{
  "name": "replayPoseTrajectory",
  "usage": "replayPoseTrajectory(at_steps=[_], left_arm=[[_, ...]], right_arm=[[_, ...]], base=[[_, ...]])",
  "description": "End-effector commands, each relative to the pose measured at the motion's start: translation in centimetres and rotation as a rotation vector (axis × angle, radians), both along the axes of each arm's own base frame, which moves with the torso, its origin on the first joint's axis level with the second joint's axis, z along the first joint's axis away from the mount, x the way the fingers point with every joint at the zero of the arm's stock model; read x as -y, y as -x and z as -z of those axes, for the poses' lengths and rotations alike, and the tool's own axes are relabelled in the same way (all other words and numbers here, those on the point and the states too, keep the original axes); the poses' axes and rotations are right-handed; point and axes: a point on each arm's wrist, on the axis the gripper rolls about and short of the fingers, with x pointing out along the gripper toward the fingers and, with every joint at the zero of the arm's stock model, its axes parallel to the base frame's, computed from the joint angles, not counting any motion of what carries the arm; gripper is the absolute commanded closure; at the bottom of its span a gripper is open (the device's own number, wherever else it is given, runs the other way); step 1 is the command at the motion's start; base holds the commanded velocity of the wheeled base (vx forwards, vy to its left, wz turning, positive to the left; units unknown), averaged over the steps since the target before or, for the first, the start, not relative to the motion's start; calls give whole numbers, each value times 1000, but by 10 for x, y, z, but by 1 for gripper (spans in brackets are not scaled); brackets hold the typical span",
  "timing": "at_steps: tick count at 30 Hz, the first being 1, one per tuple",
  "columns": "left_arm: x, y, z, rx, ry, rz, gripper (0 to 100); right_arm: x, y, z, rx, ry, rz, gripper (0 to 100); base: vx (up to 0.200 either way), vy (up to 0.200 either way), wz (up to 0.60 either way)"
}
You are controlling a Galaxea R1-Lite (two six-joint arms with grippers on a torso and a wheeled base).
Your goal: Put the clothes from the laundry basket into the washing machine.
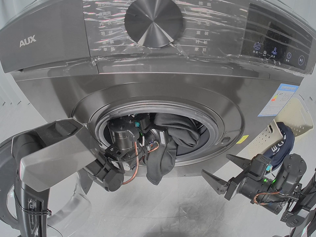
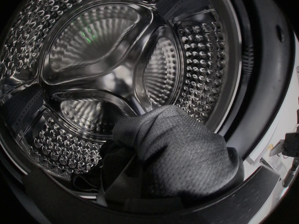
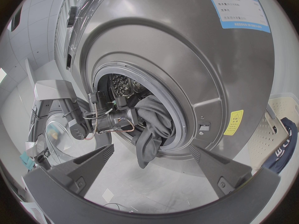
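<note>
The washing machine (image 1: 158, 92) stands with its round opening uncovered. A dark grey garment (image 1: 177, 132) lies bunched across the opening's lower rim, with one end (image 1: 158, 170) hanging outside. My left arm's wrist (image 1: 126, 139) sits in the opening, and the garment (image 2: 180, 153) hides its gripper in front of the steel drum (image 2: 93, 47). My right gripper (image 1: 215, 165) hovers open and holding nothing, low before the machine and right of the opening. Past it I see the garment (image 3: 154, 122) and the left wrist (image 3: 115, 119). The cream laundry basket (image 1: 296, 116) at the right holds a navy garment (image 1: 283, 142).
The machine's door (image 1: 65, 198) is swung open at the lower left, beside my left arm. Grey floor (image 1: 184, 208) spreads in front of the machine between the two arms. The basket (image 3: 264, 137) stands close against the machine's right side.
</note>
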Motion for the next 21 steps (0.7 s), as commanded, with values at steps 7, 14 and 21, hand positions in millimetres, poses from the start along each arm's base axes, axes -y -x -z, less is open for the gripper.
replayPoseTrajectory(at_steps=[7, 14, 21], left_arm=[[4, -47, 9, -3, 0, -76, 100], [-3, -72, -5, 40, 33, -142, 100], [-6, -73, -8, 29, 29, -149, 0]], right_arm=[[-2, -2, 2, -5, 8, -5, 0], [-2, -2, 3, -7, 10, -3, 0], [-3, -3, 3, -10, 8, -4, 0]], base=[[0, 0, 0], [0, 0, 0], [0, 0, 0]])
